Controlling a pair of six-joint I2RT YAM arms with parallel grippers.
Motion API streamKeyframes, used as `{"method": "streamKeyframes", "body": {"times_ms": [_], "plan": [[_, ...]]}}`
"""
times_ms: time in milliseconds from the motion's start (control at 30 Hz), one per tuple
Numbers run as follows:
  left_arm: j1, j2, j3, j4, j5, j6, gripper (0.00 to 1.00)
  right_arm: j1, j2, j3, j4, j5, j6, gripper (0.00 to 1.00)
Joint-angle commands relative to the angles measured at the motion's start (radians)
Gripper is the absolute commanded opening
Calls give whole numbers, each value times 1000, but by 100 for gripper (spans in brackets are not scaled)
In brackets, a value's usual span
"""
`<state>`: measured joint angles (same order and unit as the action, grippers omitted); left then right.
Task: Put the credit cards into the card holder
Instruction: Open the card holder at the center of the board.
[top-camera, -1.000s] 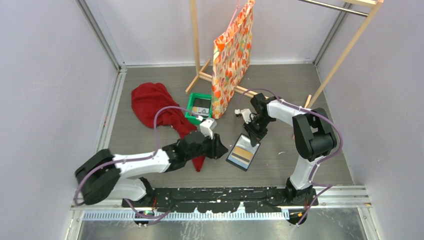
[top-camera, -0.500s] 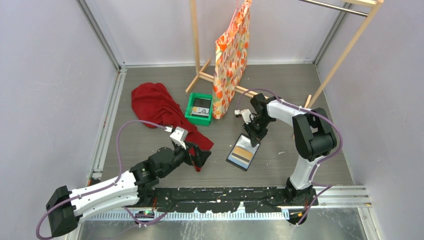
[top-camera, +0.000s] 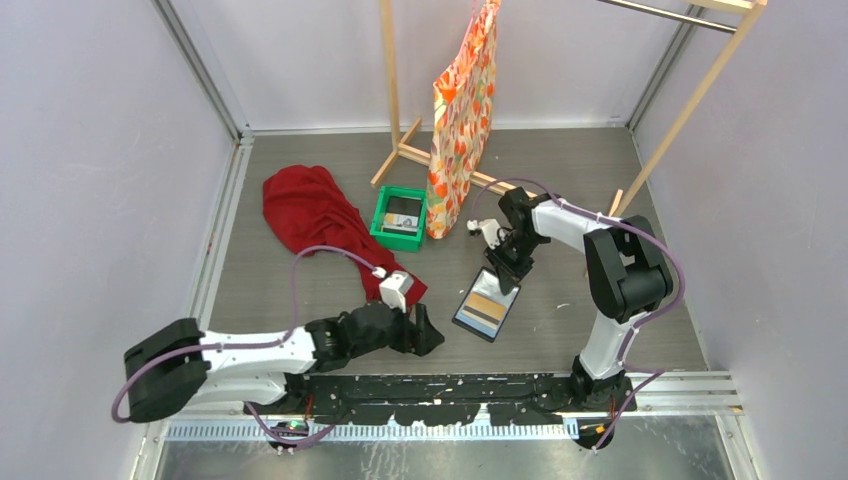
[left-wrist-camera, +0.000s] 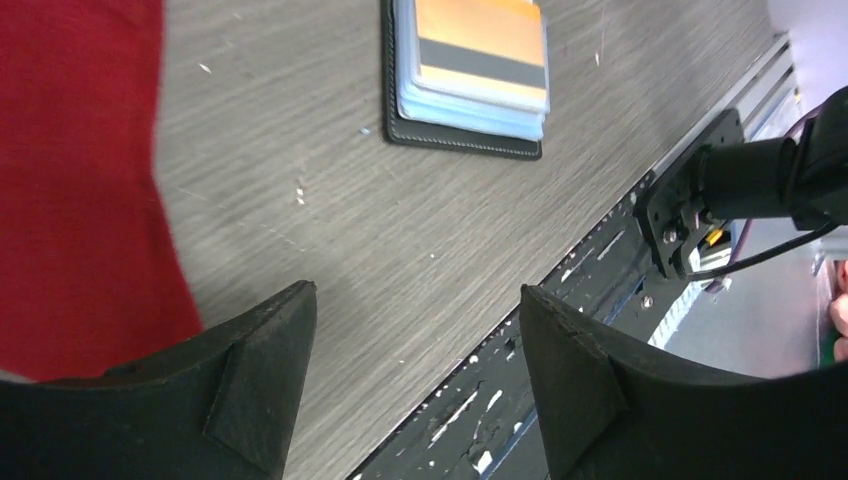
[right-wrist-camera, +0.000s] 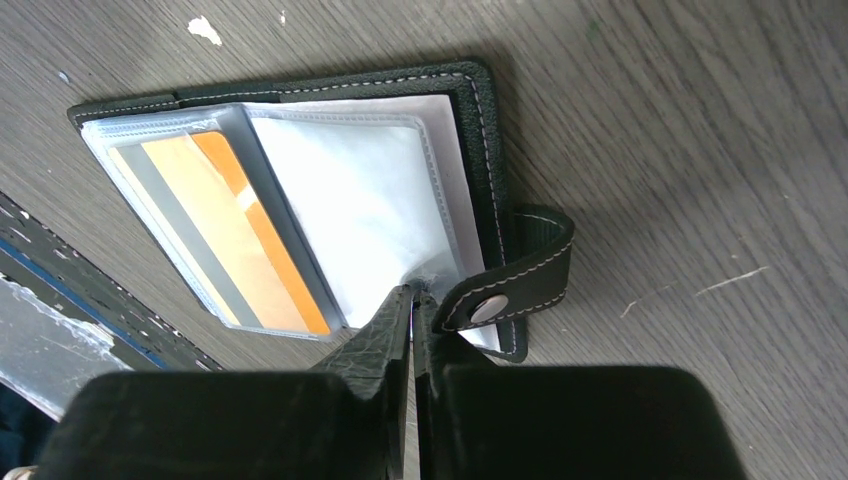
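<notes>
Well, the right gripper (right-wrist-camera: 413, 293) pinches the card holder (right-wrist-camera: 481, 150) by a clear sleeve; the left gripper (left-wrist-camera: 415, 312) gapes empty, with the holder ahead of it.

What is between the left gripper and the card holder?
Only bare table: the left wrist view shows nothing between the left gripper and the card holder. The red cloth lies off to the side.

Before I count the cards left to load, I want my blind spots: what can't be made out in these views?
Top view: the credit cards in the green tray are too small to count or read.
Left wrist view: the card holder is cut off at its far end by the top edge.
Right wrist view: the orange card and the layered sleeves hide whatever lies beneath; the right gripper covers the holder's near edge.
</notes>
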<state>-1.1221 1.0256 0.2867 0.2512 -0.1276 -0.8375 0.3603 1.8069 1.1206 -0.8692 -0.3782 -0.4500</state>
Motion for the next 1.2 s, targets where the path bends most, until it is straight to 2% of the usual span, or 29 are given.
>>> {"method": "streamKeyframes", "body": {"times_ms": [0, 500, 667, 733, 833, 1167], "plan": [[-60, 141, 93, 96, -71, -116, 73, 13, -1, 23, 2, 1, -14, 9], [-87, 513, 149, 375, -199, -461, 72, 21, 0, 22, 0, 7, -17, 9], [-78, 545, 179, 289, -213, -533, 72, 21, -4, 22, -2, 3, -18, 9], [-74, 547, 192, 253, -216, -544, 72, 24, -4, 22, -3, -3, -18, 9], [-54, 561, 189, 287, -205, -545, 72, 28, -3, 22, -10, -12, -22, 9], [139, 616, 245, 352, -63, -419, 70, 32, -43, 17, -35, -95, -45, 10]]}}
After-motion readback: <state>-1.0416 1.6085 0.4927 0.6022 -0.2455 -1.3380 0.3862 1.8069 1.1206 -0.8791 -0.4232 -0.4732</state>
